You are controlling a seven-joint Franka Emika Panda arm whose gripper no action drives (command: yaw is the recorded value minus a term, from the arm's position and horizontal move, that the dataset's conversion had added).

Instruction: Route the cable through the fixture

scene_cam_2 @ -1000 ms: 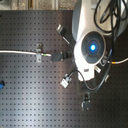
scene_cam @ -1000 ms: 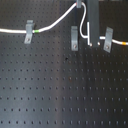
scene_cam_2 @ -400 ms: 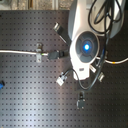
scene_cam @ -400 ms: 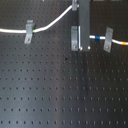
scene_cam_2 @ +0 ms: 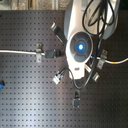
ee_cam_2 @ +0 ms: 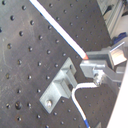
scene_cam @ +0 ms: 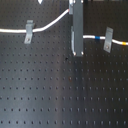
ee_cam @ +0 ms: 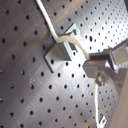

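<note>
The white cable (scene_cam: 52,22) runs from the first exterior view's left through a slanted clip and rises toward my gripper (scene_cam: 76,49). The gripper hangs as a tall grey shape in front of the fixture, which is hidden there. Both wrist views show the fixture (ee_cam: 61,51) (ee_cam_2: 59,86), a small grey clip on the board. In the first wrist view the cable (ee_cam: 47,22) bends across the fixture's top. My gripper (ee_cam_2: 97,67) is shut on the cable (ee_cam_2: 57,29) at an orange band, just beside the fixture. In the second exterior view the arm (scene_cam_2: 80,46) covers the fixture.
A slanted grey clip (scene_cam: 28,32) holds the cable on the first exterior view's left. Another slanted clip (scene_cam: 108,40) holds it on the first exterior view's right, by blue and yellow bands. Everything is mounted on a black perforated board (scene_cam: 65,95).
The gripper has come down in front of the fixture in the first exterior view, hiding the cable loop beside it. In the second exterior view the arm has shifted left.
</note>
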